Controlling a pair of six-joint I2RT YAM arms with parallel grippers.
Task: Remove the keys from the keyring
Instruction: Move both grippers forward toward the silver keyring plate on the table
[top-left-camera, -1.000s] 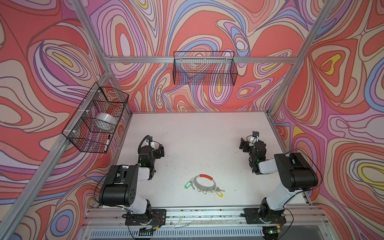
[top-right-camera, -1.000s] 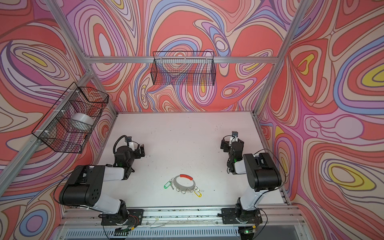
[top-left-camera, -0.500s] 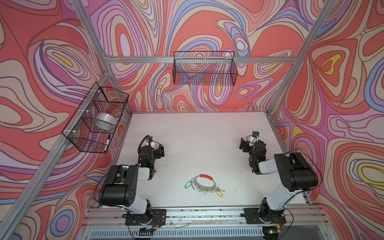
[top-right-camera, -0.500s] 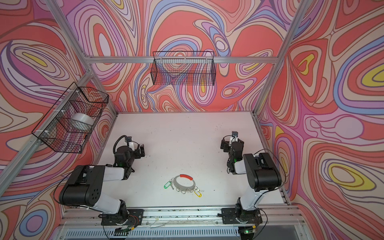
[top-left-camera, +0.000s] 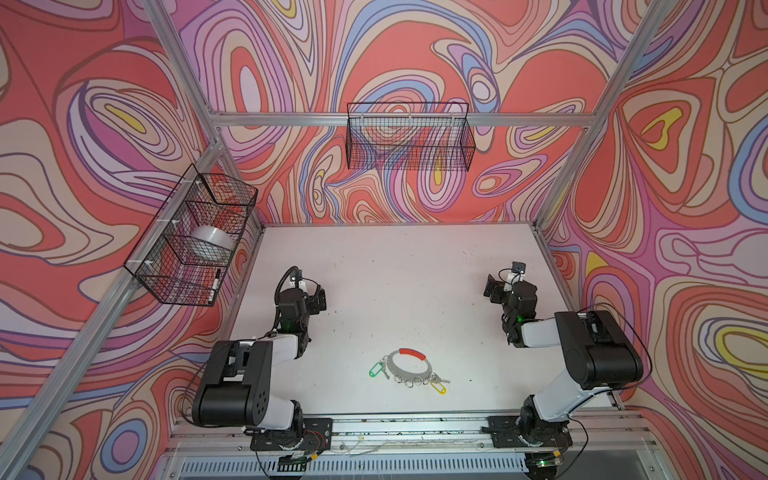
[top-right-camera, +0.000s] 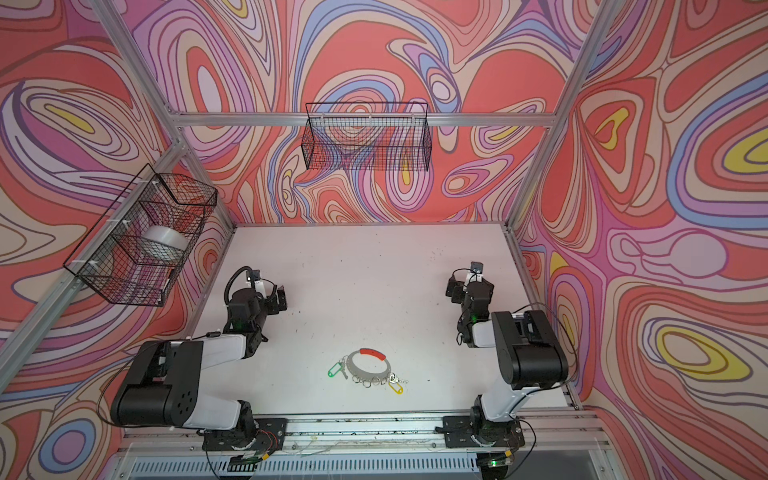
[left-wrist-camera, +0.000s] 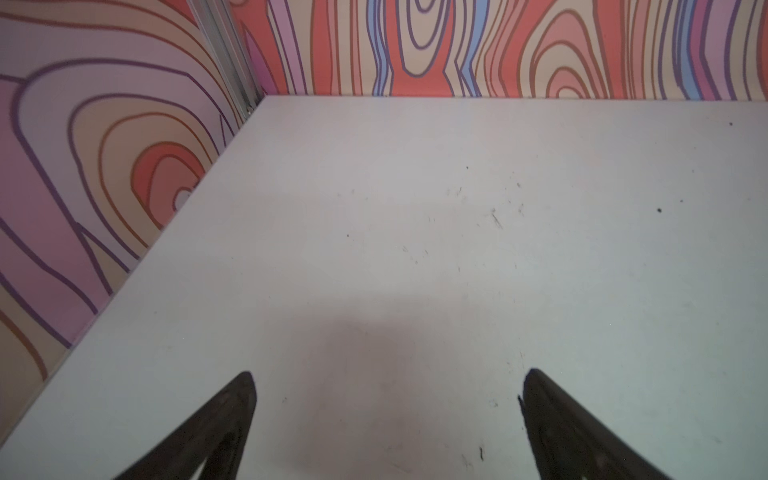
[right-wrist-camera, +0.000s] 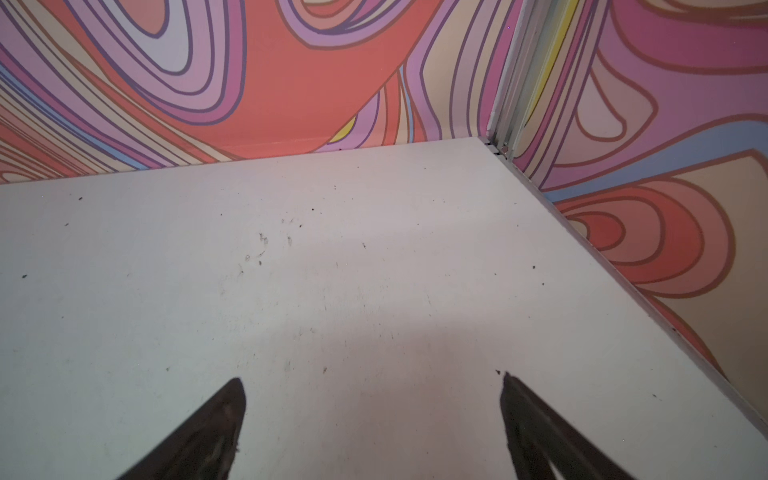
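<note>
walls (top-left-camera: 415, 50): red-pink swirls | table (top-left-camera: 395, 282): white, speckled | wire baskets (top-left-camera: 409, 160): two, wall-hung

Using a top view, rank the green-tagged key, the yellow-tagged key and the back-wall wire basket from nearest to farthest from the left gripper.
1. green-tagged key, on the keyring's left side, nearest the left gripper.
2. yellow-tagged key, at the keyring's front right.
3. wire basket, high on the back wall.

We can't tell how the keys (top-left-camera: 440, 379) join the keyring (top-left-camera: 412, 354); too small in both top views. Fingers of left gripper (left-wrist-camera: 389, 372) and right gripper (right-wrist-camera: 372, 376) are cut off by the wrist views' edges.
</note>
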